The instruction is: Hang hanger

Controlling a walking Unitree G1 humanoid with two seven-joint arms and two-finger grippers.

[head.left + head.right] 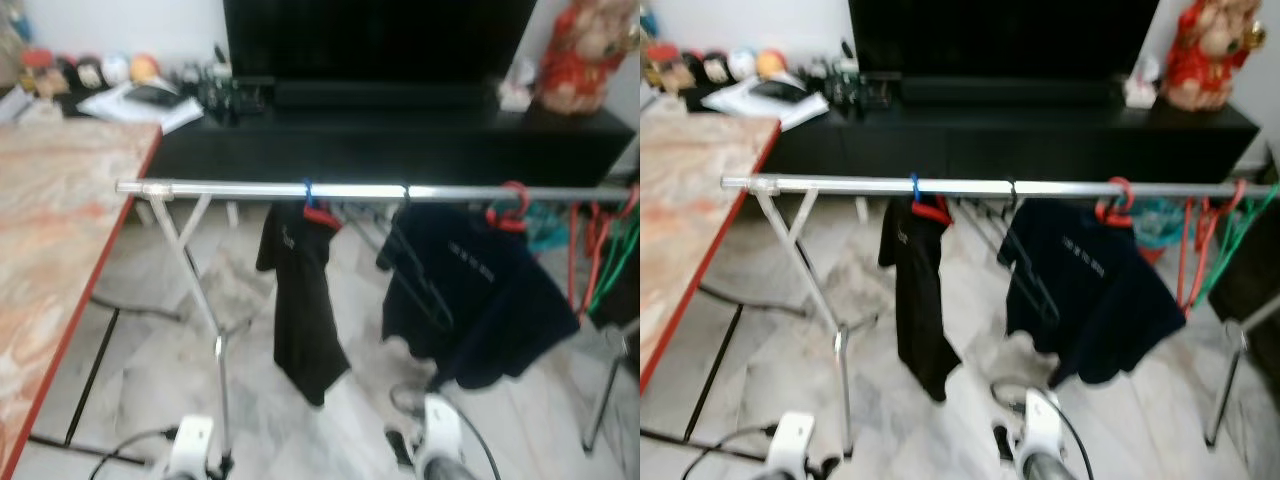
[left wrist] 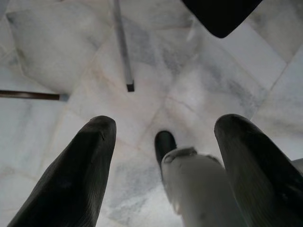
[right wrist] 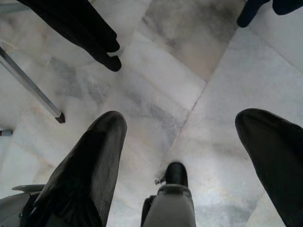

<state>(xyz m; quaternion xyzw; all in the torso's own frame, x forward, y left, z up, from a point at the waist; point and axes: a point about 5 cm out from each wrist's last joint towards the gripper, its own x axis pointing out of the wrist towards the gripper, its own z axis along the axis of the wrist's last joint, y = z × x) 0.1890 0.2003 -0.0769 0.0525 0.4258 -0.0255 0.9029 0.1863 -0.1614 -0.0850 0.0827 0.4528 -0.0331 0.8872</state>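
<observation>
Two loaded hangers sit on the rail (image 1: 400, 190): a blue-hooked hanger (image 1: 318, 213) with a black shirt (image 1: 305, 300), and a red hanger under a navy shirt (image 1: 480, 300) (an empty black hanger hangs beside it). More empty hangers (image 1: 600, 250), red and green, bunch at the rail's right end. Left gripper (image 2: 163, 156) and right gripper (image 3: 182, 156) both hang over marble floor (image 3: 156, 80), fingers spread, holding nothing.
</observation>
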